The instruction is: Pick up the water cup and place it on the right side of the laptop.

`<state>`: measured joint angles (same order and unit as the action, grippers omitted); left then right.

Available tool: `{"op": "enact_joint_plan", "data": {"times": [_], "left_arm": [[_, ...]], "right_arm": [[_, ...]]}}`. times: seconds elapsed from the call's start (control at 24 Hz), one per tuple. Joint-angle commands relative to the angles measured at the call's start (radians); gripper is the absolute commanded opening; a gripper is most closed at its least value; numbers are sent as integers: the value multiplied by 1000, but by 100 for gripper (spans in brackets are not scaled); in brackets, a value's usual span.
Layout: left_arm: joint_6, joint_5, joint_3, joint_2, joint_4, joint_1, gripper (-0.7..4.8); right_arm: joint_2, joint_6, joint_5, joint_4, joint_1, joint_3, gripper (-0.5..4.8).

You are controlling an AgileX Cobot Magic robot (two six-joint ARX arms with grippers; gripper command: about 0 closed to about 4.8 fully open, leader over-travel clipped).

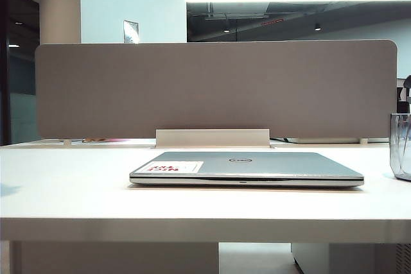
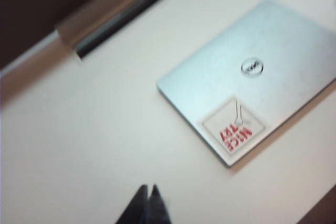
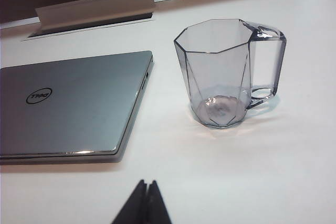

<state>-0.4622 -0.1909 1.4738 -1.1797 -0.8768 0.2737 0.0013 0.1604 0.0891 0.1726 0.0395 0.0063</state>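
Grey-tinted faceted glass water cup point(image 3: 224, 72) sitting upright on white counter point(image 3: 294, 161), right of closed silver-grey laptop point(image 3: 73, 103); my left gripper point(image 2: 148, 188) and right gripper point(image 3: 146, 183) hovering, jaws pressed together, gripping nothing.

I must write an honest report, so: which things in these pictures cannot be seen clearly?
- Water cup: exterior view, cut off by the frame edge; handle unseen.
- Laptop sticker: left wrist view, blur hides its fine print.
- Left gripper, right gripper: shut; the exterior view shows neither.

Left claw point(image 2: 148, 192) shows two dark, tapering, pointed fingers; right claw point(image 3: 146, 188) looks the same, black and wedge-shaped.
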Motion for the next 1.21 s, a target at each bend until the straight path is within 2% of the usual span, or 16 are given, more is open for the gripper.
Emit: {"op": "enact_joint_plan", "data": {"times": [0.04, 0.25, 0.46, 0.58, 0.71, 0.83, 0.88, 0.96, 1.08, 1.21], "left_arm": [[11, -5, -143, 74, 90, -43, -5], [47, -11, -320, 195, 153, -123, -5], [90, -15, -572, 430, 274, -196, -5], [188, -16, -774, 624, 425, -242, -5], [235, -17, -945, 772, 539, -246, -5], [236, -31, -1070, 880, 701, -246, -5], [245, -31, -1090, 900, 712, -246, -4], [346, -34, -1167, 942, 781, -245, -5], [427, -34, -1229, 999, 827, -245, -4], [424, -18, -1271, 1061, 839, -246, -5]], "right_arm": [[-2, -4, -1, -12, 0, -6, -1], [-2, -4, -2, -12, 0, -6, -1], [-2, -4, -2, -12, 0, -6, -1], [-2, -4, -2, -12, 0, -6, -1], [-2, -4, -2, -12, 0, -6, -1], [-2, -4, -2, -12, 0, -6, -1], [-2, -4, -2, -12, 0, -6, -1], [-2, -4, -2, -12, 0, -6, -1], [-2, -4, -2, -12, 0, -6, -1], [-2, -4, -2, -12, 0, -6, -1]]}}
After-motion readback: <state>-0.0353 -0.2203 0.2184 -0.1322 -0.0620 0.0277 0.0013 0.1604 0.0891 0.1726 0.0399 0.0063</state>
